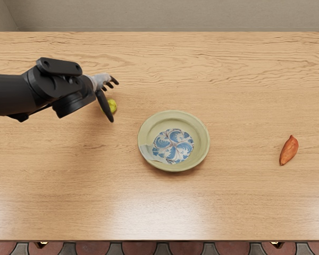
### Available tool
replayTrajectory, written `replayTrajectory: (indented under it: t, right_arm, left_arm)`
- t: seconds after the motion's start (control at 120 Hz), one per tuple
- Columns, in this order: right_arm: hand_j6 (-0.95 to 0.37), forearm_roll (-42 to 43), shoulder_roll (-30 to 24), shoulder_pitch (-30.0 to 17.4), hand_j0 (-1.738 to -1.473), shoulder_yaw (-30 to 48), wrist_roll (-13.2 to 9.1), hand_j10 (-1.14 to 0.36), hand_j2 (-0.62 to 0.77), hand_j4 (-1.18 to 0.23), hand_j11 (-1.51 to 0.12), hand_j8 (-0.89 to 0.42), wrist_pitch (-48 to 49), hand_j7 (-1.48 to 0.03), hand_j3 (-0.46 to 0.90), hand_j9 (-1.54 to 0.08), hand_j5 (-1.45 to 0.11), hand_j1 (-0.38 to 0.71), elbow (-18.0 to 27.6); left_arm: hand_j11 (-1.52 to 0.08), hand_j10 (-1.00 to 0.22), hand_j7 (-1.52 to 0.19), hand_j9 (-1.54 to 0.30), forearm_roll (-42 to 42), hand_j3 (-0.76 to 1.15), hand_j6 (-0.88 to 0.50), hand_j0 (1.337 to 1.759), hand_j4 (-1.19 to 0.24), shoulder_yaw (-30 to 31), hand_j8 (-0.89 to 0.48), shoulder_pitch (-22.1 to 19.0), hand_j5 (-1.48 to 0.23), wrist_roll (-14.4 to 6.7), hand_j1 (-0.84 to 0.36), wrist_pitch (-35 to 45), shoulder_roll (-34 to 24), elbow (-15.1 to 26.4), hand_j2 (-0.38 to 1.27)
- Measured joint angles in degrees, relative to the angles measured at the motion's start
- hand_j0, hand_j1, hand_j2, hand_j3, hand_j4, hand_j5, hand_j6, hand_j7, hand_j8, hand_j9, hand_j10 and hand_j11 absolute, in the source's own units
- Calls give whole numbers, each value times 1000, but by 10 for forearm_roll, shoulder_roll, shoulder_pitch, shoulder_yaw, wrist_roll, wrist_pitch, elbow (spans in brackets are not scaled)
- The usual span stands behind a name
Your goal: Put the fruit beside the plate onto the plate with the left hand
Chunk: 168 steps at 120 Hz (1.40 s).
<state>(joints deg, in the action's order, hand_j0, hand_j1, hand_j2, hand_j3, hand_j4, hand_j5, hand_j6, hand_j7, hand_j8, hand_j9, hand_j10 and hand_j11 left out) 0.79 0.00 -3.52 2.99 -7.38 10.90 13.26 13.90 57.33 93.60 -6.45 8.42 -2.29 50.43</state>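
A small yellow-green fruit lies on the wooden table, left of the plate. The plate is pale green with a blue and white flower pattern in its middle and holds nothing. My left hand reaches in from the left edge on a black arm and hovers right at the fruit. Its fingers are spread, the thumb pointing down past the fruit's left side and the other fingers above it. The fruit is partly hidden by the thumb. Nothing is held.
An orange-red, elongated object lies far to the right of the plate. The table's front edge runs along the bottom of the view, its back edge near the top.
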Motion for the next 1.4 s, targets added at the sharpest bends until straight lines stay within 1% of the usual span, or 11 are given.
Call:
replayTrajectory:
  t: [0.15, 0.275, 0.467, 0.558, 0.85, 1.117, 1.175, 1.242, 1.267, 1.342, 1.4]
  right_arm:
    - [-15, 0, 0, 0, -1658, 0, 0, -15, -3, -15, -20, -15, 0, -20, 0, -20, -19, -331, 0]
    - [-15, 0, 0, 0, -1658, 0, 0, -15, -3, -15, -20, -15, 0, -20, 0, -20, -19, -331, 0]
    - [-15, 0, 0, 0, -1658, 0, 0, -15, -3, -15, -19, -15, 0, -19, 0, -19, -19, -331, 0]
    - [-15, 0, 0, 0, -1658, 0, 0, -15, -3, -15, -19, -15, 0, -19, 0, -19, -19, -331, 0]
    - [-15, 0, 0, 0, -1658, 0, 0, -15, -3, -15, -19, -15, 0, -19, 0, -19, -19, -331, 0]
    - [-15, 0, 0, 0, -1658, 0, 0, -15, -3, -15, -20, -15, 0, -20, 0, -19, -19, -331, 0]
    - [-15, 0, 0, 0, -1658, 0, 0, -15, -3, -15, -20, -15, 0, -20, 0, -19, -19, -331, 0]
    - [-15, 0, 0, 0, -1658, 0, 0, -15, -3, -15, -20, -15, 0, -20, 0, -19, -19, -331, 0]
    - [-15, 0, 0, 0, -1658, 0, 0, -15, -3, -15, -20, -15, 0, -20, 0, -19, -19, -331, 0]
    - [-15, 0, 0, 0, -1658, 0, 0, -15, -3, -15, -20, -15, 0, -20, 0, -20, -20, -331, 0]
    - [-15, 0, 0, 0, -1658, 0, 0, -15, -3, -15, -20, -15, 0, -20, 0, -20, -20, -331, 0]
  left_arm:
    - [-254, -196, -254, -254, -2, 0, -196, 1658, -196, 0, -196, 0, -254, -25, 115, 11, 8, -3, 40]
    - [-265, -204, -265, -265, -2, 0, -205, 1658, -205, 0, -205, 0, -265, -34, 105, 15, 10, -4, 41]
    - [-303, -234, -303, -303, -6, 0, -234, 1658, -234, -1, -234, 0, -303, -38, 70, 16, 21, -4, 47]
    - [-328, -253, -328, -328, -9, 0, -254, 1658, -253, -1, -254, -10, -328, -39, 47, 16, 22, -5, 51]
    - [-443, -342, -443, -443, -11, 0, -342, 1658, -342, 1, -342, -11, -443, -41, -59, 16, 22, -8, 69]
    - [-498, -384, -498, -498, -11, 0, -384, 1658, -384, 3, -384, -11, -498, -46, -110, 17, 22, -9, 78]
    - [-555, -427, -555, -555, -10, 0, -418, 1658, -427, 4, -421, -11, -555, -48, -162, 15, 22, -8, 86]
    - [-699, -532, -686, -699, -11, 0, -327, 1657, -544, 3, -337, -9, -677, -53, -285, -2, 22, -9, 110]
    - [-746, -576, -727, -747, -12, 0, -266, 1657, -597, 2, -262, -8, -710, -55, -337, -11, 22, -9, 133]
    - [-861, -678, -829, -864, -13, 0, -153, 1658, -737, 1, -129, -7, -758, -58, -451, -25, 22, -10, 140]
    - [-928, -728, -900, -931, -13, 0, -84, 1658, -796, 1, -58, -6, -811, -59, -519, -32, 22, -10, 155]
